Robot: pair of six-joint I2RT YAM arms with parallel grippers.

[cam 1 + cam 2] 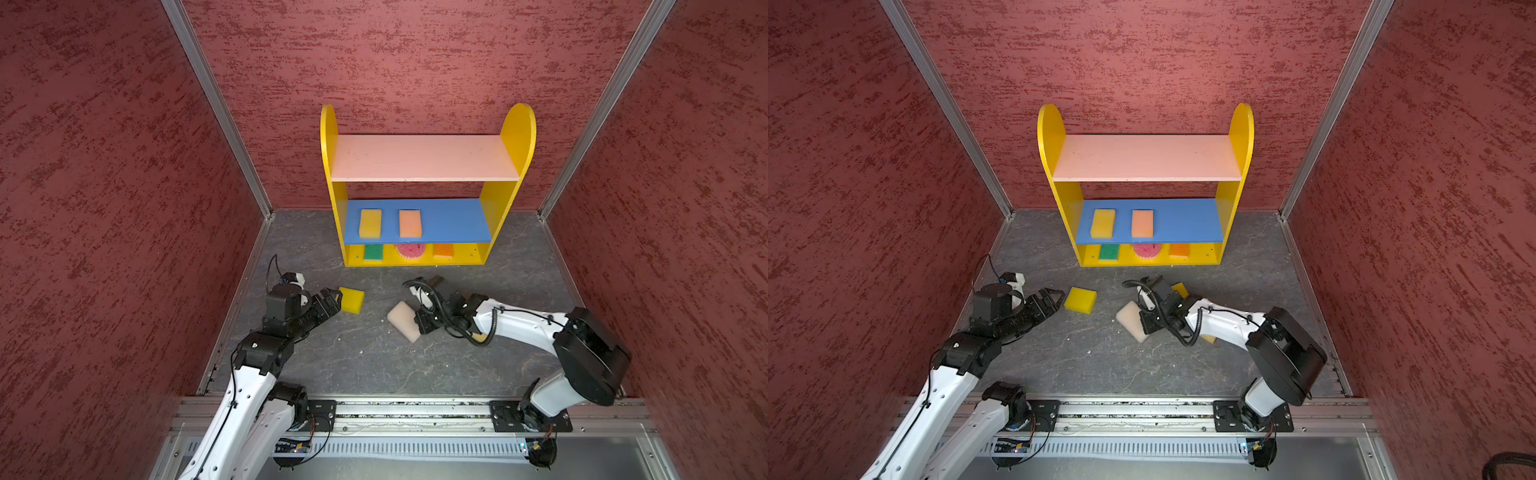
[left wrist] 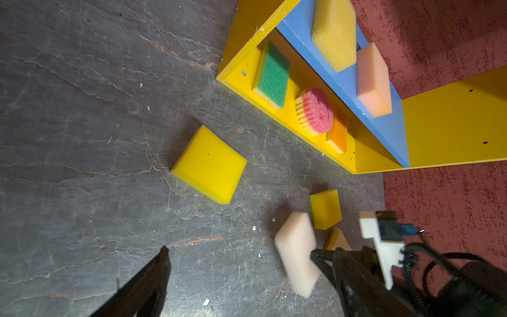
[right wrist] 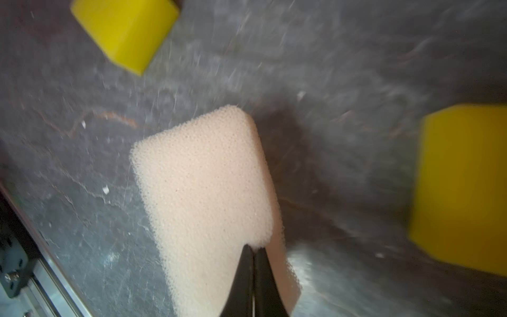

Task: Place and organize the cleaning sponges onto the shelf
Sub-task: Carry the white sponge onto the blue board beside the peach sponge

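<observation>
My right gripper (image 3: 253, 251) is shut on the middle of a long side of a cream sponge (image 3: 203, 186), squeezing the foam; in both top views the sponge (image 1: 402, 319) sticks out leftward from the gripper (image 1: 419, 322) over the floor. My left gripper (image 1: 334, 297) is open, its tips high above the level of a yellow sponge (image 1: 353, 300) lying flat on the floor (image 2: 210, 164). The shelf (image 1: 519, 137) stands at the back. Its blue board holds a golden sponge (image 1: 370, 223) and a peach one (image 1: 410, 223). A green (image 1: 373, 252), a round pink (image 1: 410, 251) and an orange sponge (image 1: 443, 250) sit on the bottom.
A smaller yellow sponge (image 1: 1180, 289) lies behind the right gripper, and a tan piece (image 1: 1209, 339) shows under the right arm. The shelf's pink top board (image 1: 424, 158) is bare. Red walls close in three sides; a metal rail (image 1: 415, 409) runs along the front.
</observation>
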